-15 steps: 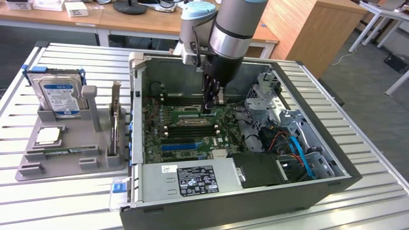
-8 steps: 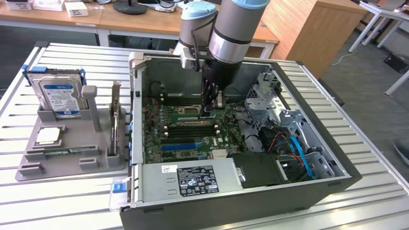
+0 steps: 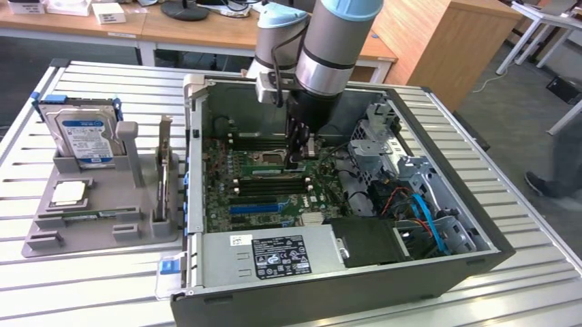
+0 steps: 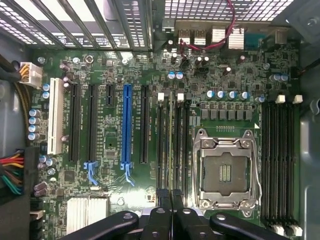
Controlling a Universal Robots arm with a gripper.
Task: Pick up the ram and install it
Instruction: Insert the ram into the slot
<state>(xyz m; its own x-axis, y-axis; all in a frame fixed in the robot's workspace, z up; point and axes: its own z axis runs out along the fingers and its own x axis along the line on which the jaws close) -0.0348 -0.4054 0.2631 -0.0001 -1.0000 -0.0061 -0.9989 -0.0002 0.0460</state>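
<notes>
My gripper (image 3: 300, 162) reaches down into the open computer case (image 3: 473, 252), over the memory slots beside the processor socket (image 4: 227, 172). Its two black fingers (image 4: 162, 200) are pressed together on the ram (image 4: 170, 145). In the wrist view the ram appears edge-on as a thin line running along the black slots. In the exterior view the ram (image 3: 272, 171) is a pale-labelled strip lying low along the slot row. Whether it is seated in a slot I cannot tell.
At the exterior view's left, a grey fixture (image 3: 41, 242) holds a hard drive (image 3: 86, 133), a processor chip (image 3: 68, 193), an upright expansion card (image 3: 163, 174) and a flat green strip (image 3: 86, 216). The power supply (image 3: 272, 255), drive cage (image 3: 382, 136) and cables (image 3: 423, 211) crowd the case. A person's leg (image 3: 557, 157) stands at the right edge.
</notes>
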